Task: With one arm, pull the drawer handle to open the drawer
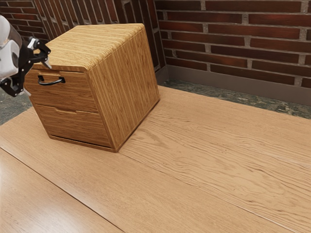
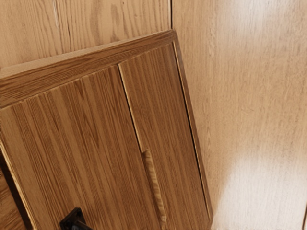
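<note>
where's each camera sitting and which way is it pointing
Exterior view: raised beside the table, looking down across it at the wooden cabinet and brick wall; the arm's white link and the gripper show at the exterior view's left edge.
Wrist view: on the hand, facing the cabinet's drawer fronts, with the black handle nearest the hand and the lower drawer's wooden handle beyond.
Shared: the cabinet's front, both handles, the table.

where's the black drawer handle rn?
Exterior view's left: the black handle sits on the top drawer front of the wooden cabinet, just below the claw and above the lower drawer's wooden pull.
</note>
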Tool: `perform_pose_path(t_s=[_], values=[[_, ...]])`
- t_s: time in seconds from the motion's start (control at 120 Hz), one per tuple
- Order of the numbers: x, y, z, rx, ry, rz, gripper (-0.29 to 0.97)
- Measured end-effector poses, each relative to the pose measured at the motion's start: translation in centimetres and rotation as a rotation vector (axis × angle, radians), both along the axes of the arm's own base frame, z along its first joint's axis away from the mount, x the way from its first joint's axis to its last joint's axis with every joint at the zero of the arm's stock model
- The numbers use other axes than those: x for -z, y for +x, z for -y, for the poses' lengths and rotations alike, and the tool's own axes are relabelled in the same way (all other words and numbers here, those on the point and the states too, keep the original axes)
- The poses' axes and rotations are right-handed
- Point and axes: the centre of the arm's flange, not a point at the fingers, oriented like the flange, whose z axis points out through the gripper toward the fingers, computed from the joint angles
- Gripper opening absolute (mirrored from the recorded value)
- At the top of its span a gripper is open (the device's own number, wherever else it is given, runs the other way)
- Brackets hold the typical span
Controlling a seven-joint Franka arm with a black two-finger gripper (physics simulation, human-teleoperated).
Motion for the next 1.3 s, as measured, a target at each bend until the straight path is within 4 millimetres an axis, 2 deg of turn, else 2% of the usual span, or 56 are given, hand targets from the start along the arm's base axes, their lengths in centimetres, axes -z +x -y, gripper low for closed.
perform_pose_path(t_s=[0.183, 0.342, 0.542, 0.825, 1.3], values=[[0.4, 0.0, -1.4, -0.018, 0.005, -0.004, 0.68], [2.0, 1.4, -1.8, -0.014, 0.005, -0.028, 0.68], [2.3, 1.4, -3.3, -0.036, 0.008, -0.025, 0.68], [3.9, 2.4, -4.9, -0.051, -0.004, -0.041, 0.68], [4.3, 2.5, -6.6, -0.071, -0.014, -0.009, 0.68]])
